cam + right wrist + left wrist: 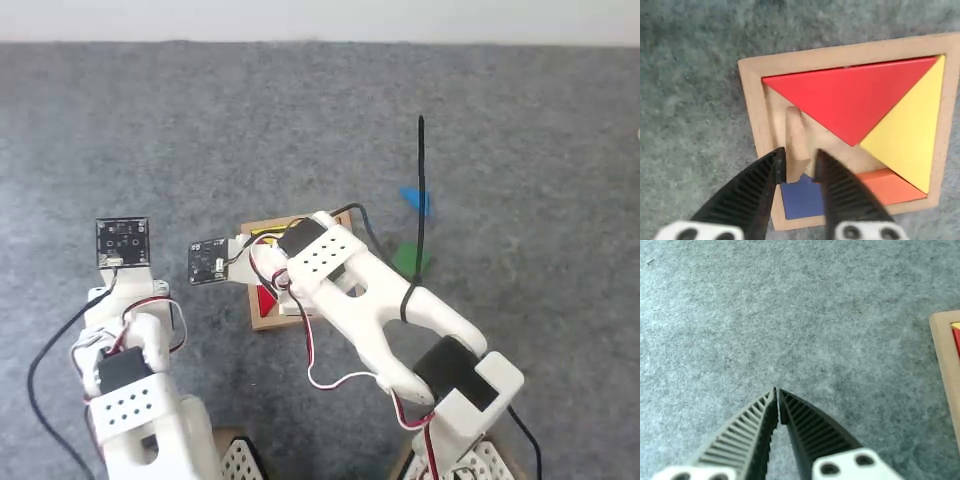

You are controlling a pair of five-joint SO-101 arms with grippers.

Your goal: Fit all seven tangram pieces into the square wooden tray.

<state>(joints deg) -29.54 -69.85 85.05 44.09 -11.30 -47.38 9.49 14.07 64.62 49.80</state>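
— Between the right fingers, what is sitting?
— A pale wooden piece. They are gripping it by its sides inside the tray, just beside the red triangle.
— And around it?
— A yellow triangle is lying against the red one, with an orange piece and a dark blue piece lining one edge.
— The left fingers?
— Pressing together on nothing, hovering over the grey carpet.
— Anything lying outside?
— A light blue piece and a green piece, both resting apart from the tray.
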